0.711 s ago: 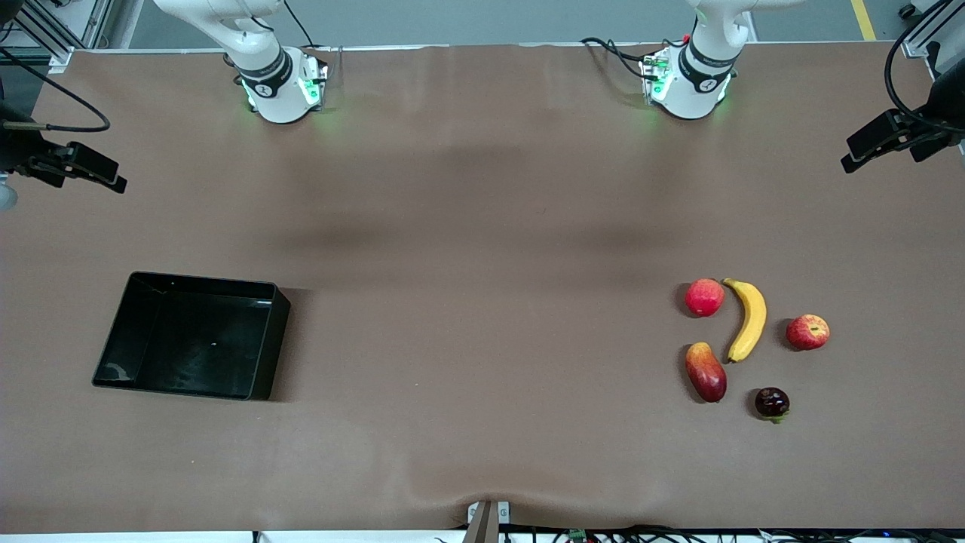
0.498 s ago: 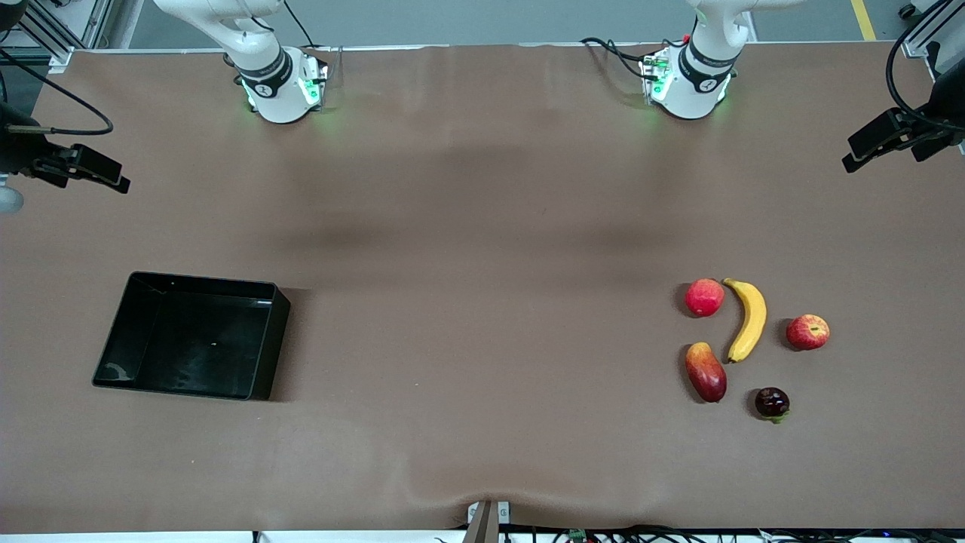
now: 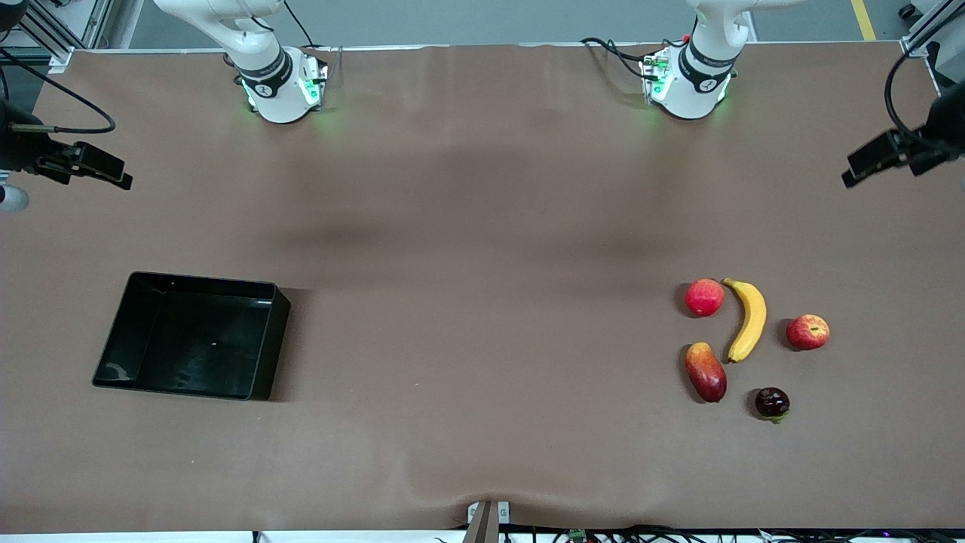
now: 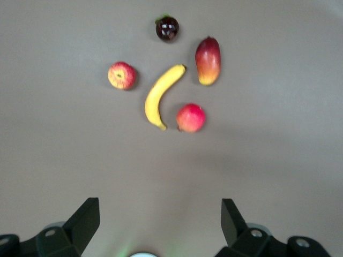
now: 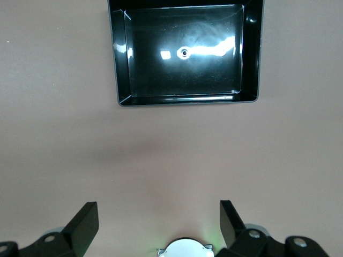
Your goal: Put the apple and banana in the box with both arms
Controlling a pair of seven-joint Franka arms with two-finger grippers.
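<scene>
The apple [image 3: 807,332], red with yellowish patches, lies toward the left arm's end of the table, beside the curved yellow banana [image 3: 747,319]. Both show in the left wrist view: the apple [image 4: 122,75] and the banana [image 4: 161,95]. The black box [image 3: 275,339] sits empty toward the right arm's end and shows in the right wrist view [image 5: 187,99]. My left gripper [image 3: 859,170] is open, held high, with the fruits below it in its wrist view [image 4: 161,214]. My right gripper [image 3: 113,175] is open, held high, with the box below it in its wrist view [image 5: 159,214].
A pinkish-red round fruit [image 3: 704,297] lies beside the banana's farther tip. A red-yellow mango-shaped fruit [image 3: 706,372] and a dark purple fruit [image 3: 772,403] lie nearer to the front camera than the banana. Brown cloth covers the table.
Both grippers have shifted slightly at the edges of the front view. The fruits and the box have not moved.
</scene>
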